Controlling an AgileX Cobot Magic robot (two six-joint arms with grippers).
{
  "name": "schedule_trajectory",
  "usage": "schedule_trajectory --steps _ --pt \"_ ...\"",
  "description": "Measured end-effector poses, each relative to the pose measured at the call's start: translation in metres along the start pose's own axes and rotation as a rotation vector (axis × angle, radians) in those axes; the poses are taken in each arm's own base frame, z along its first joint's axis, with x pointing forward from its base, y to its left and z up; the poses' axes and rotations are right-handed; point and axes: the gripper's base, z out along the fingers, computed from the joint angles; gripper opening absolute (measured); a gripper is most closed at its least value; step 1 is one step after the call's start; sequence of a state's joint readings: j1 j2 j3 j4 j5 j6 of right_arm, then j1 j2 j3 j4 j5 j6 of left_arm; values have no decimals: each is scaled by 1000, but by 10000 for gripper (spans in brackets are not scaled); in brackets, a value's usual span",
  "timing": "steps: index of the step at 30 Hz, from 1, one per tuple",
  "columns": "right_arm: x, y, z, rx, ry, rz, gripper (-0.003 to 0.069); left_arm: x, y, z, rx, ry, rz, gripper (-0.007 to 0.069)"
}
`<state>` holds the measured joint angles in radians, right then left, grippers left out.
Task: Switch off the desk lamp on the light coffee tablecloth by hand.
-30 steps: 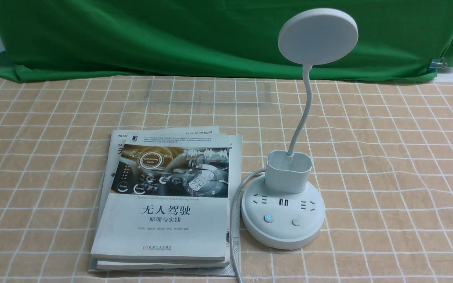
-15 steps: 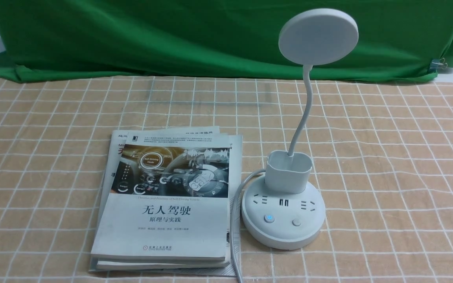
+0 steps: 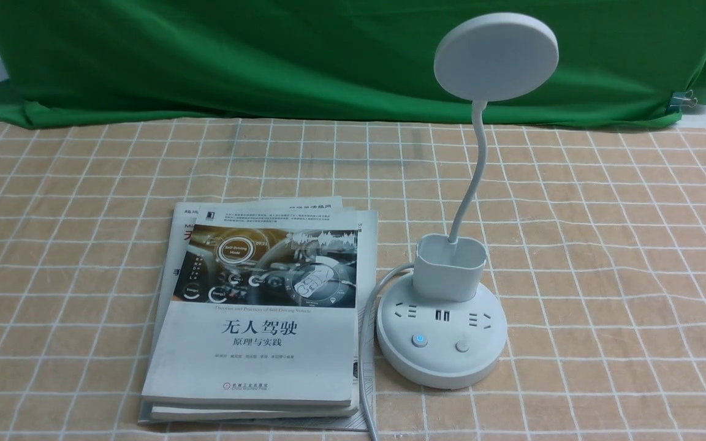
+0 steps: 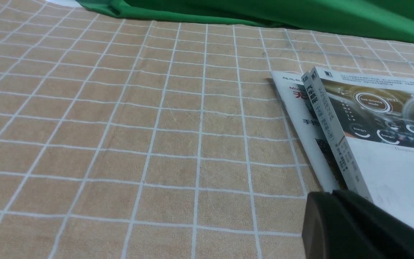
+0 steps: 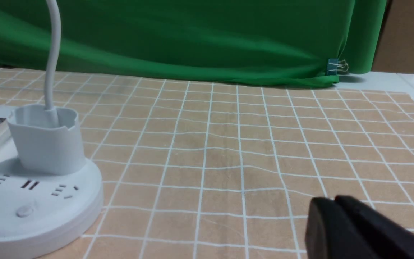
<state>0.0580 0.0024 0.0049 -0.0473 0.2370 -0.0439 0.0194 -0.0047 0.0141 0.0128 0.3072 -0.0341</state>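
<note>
Two buttons on desk lamp [image 3: 442,334] base: rigid plastic, light press; gooseneck bendy, avoid. Right gripper [image 5: 331,212] jaws together, empty; left gripper [image 4: 331,208] same.

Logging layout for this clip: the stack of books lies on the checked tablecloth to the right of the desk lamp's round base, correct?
Not quite. The stack of books lies to the left of the desk lamp base, on the checked tablecloth. The front view shows it.
</note>
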Motion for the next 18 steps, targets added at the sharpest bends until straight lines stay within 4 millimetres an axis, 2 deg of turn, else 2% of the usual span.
schedule_trajectory --steps 18 --pt "0 0 0 0 4 -1 88 0 0 0 0 0 0 5"
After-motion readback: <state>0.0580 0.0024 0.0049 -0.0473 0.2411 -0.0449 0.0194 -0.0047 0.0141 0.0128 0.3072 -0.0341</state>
